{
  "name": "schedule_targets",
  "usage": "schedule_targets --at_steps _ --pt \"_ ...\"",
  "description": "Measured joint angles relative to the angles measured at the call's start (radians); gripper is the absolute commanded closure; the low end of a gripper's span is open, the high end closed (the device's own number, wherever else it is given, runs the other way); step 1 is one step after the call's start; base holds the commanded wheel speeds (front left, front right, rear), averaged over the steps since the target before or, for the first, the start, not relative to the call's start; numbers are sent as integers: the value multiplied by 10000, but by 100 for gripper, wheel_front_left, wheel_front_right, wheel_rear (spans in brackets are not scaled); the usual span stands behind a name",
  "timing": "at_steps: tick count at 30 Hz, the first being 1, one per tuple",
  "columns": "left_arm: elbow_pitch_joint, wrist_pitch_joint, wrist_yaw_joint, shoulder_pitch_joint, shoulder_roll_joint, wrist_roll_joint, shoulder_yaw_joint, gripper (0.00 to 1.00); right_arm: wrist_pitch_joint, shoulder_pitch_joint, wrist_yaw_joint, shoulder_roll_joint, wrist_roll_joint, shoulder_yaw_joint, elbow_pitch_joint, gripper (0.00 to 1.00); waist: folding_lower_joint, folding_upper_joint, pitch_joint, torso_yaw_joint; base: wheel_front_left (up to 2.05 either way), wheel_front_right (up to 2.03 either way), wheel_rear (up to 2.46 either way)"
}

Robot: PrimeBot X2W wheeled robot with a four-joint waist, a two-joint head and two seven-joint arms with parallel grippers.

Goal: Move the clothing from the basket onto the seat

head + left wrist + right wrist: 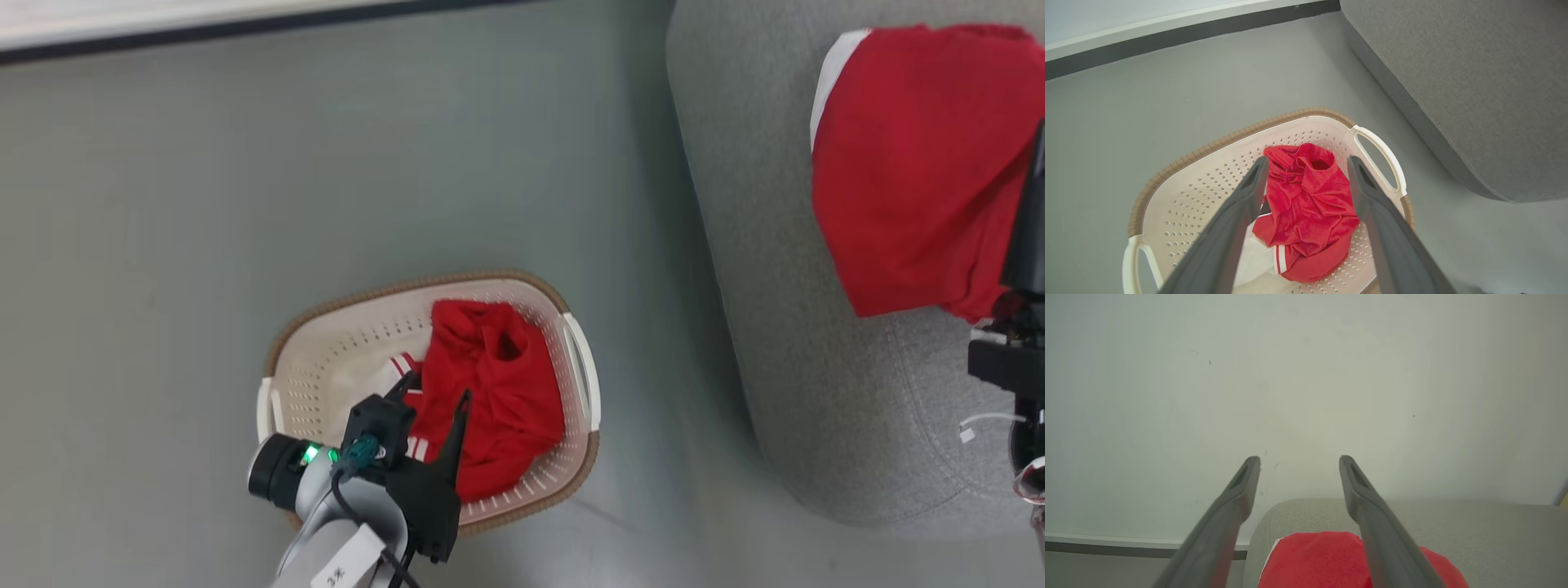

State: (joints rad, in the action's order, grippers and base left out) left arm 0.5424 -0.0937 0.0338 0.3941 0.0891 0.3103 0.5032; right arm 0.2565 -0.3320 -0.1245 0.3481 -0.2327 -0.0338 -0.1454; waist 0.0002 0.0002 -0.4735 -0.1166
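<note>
The cream basket (343, 307) with a brown rim stands on the floor and holds a crumpled red garment (500, 392) with white stripe trim. My left gripper (437, 390) hovers just above it, open, its fingers straddling the cloth (1310, 212) without touching it. In the left wrist view the gripper (1307, 160) is spread wide over the basket (1208, 148). A second red garment (906, 163) with a white panel lies on the grey seat (759, 245). My right gripper (1299, 459) stands open and empty above that garment (1314, 559), pointing at a pale wall.
The grey floor (245, 204) surrounds the basket. A dark baseboard (204, 33) runs along the wall at the back. The seat's rounded edge (1412, 102) rises close to the basket's right handle (1380, 155). My right arm's dark wrist (1008, 363) sits at the right edge.
</note>
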Motion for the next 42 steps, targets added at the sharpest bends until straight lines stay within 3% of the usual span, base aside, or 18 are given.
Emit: schedule_targets --at_steps 29,42 --pt "2207 205 -178 3360 -347 -690 899 0 -188 -1801 0 148 236 1262 -2033 0 -1 0 -3866 -317 0 0 0" --pt "3158 -155 -150 4395 -397 -740 959 0 -186 -2386 0 157 489 1262 -2169 0 -1 0 -5232 -298 0 0 0"
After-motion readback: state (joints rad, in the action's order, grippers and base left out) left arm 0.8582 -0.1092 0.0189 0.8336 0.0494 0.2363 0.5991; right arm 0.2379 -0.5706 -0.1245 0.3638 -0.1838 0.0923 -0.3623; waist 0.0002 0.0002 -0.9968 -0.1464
